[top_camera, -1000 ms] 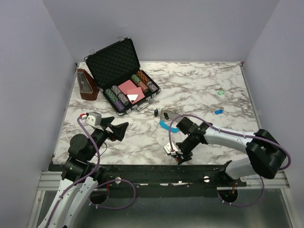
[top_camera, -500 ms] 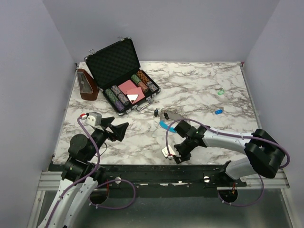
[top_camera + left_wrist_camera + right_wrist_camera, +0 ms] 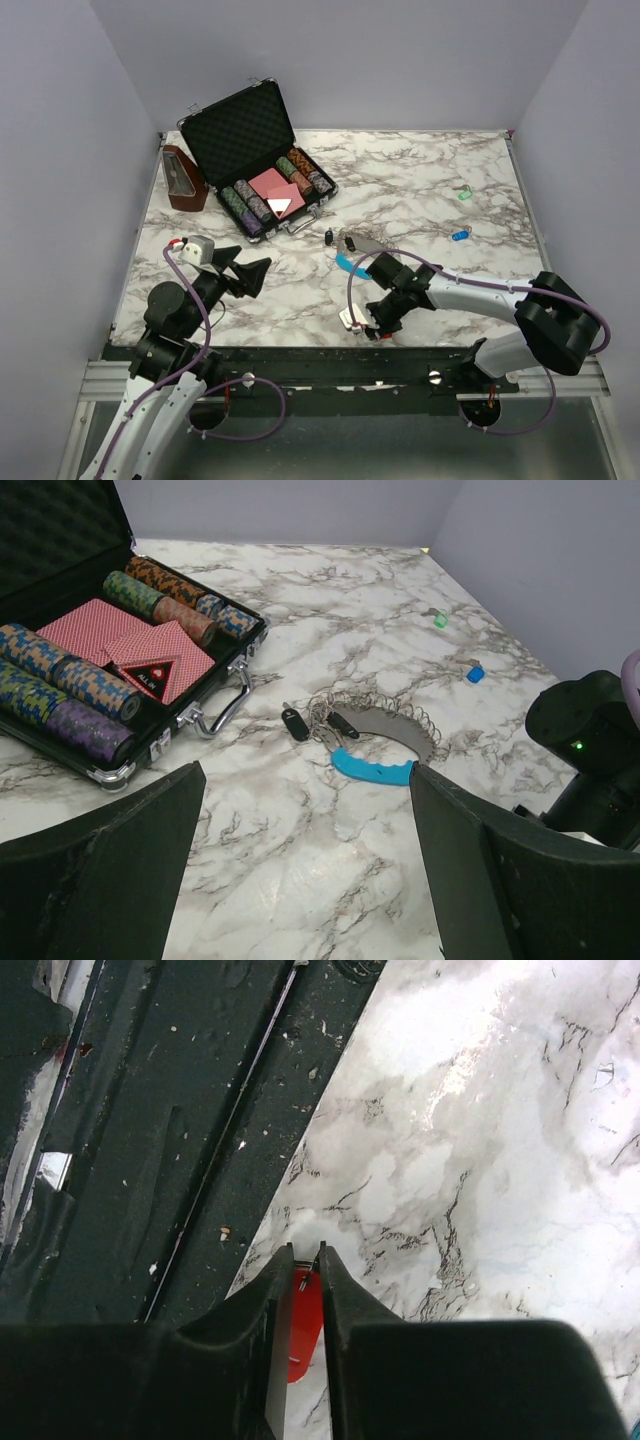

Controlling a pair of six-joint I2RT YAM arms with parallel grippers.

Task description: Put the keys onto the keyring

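Note:
At the table's near edge my right gripper (image 3: 374, 331) points down, and in the right wrist view its jaws (image 3: 306, 1250) are slightly open over the red key (image 3: 304, 1328), which lies on the marble. The keyring (image 3: 349, 260) lies just behind that arm: a silver coil (image 3: 385, 704) with a blue curved section (image 3: 375, 770) and black clips. A blue key (image 3: 460, 236) lies far right on the table. My left gripper (image 3: 250, 272) hovers open at the near left; between its fingers (image 3: 305, 775) there is only marble.
An open black case of poker chips and cards (image 3: 262, 160) stands at the back left, with a brown wedge-shaped object (image 3: 183, 180) beside it. A small green key (image 3: 464, 193) lies at the back right. The black rail (image 3: 300, 362) runs along the near table edge.
My right gripper shifted slightly left toward the near edge and narrowed its jaws over the red key. The left arm has not moved.

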